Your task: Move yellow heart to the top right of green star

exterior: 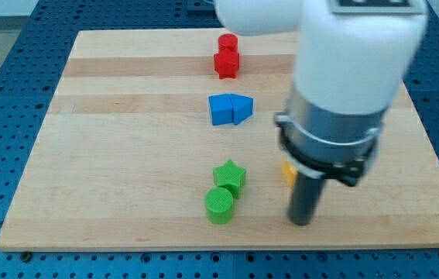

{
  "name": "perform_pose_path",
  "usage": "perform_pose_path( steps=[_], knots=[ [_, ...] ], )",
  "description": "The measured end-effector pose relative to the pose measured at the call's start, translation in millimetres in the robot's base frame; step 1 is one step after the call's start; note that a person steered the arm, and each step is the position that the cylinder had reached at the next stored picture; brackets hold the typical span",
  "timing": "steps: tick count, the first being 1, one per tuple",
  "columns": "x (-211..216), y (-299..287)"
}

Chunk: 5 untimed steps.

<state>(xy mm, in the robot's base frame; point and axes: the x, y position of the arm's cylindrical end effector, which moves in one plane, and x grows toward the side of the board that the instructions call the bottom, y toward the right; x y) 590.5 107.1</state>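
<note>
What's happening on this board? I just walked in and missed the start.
The arm is working on the yellow block, mostly hidden behind the arm; its heart shape can't be made out. My tip sits just below it, to the view's right of the green star. The yellow block lies right of the star, not yet upper right.

My tip sits at the view's right of the green star. A bit of yellow block peeks out behind the rod.
</note>
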Motion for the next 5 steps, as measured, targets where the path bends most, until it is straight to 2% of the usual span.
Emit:
perform_pose_path(
  steps=[1,2,3,5],
  knots=[
    [-44.0,47.4],
    [-48.9,61.4],
    [-76.3,58.5],
    [-80.7,35.0]
  ],
)
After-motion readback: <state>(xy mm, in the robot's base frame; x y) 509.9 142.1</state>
